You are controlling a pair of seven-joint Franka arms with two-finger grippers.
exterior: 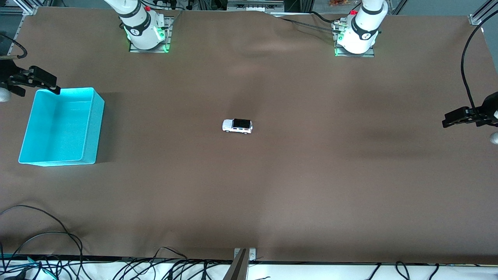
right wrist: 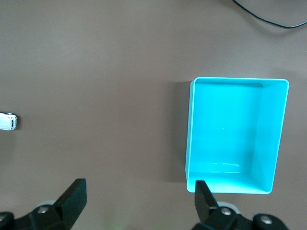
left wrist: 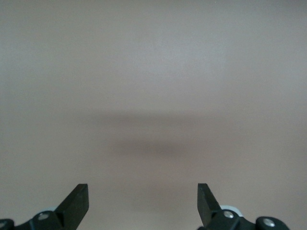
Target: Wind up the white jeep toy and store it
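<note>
The white jeep toy (exterior: 237, 126) stands on its wheels in the middle of the brown table, its black roof showing; it also shows small at the edge of the right wrist view as the jeep (right wrist: 8, 121). My right gripper (exterior: 37, 87) hangs open and empty over the table by the corner of the turquoise bin (exterior: 94, 128), at the right arm's end. In its wrist view the right gripper (right wrist: 139, 189) has the bin (right wrist: 189, 129) beside one fingertip. My left gripper (exterior: 453, 118) hangs open over bare table at the left arm's end; the left gripper (left wrist: 143, 191) holds nothing.
The bin is empty. Loose black cables (exterior: 46, 237) lie along the table edge nearest the front camera, and a cable (exterior: 467, 66) hangs to the left arm. A metal bracket (exterior: 243, 264) sits at the middle of that near edge.
</note>
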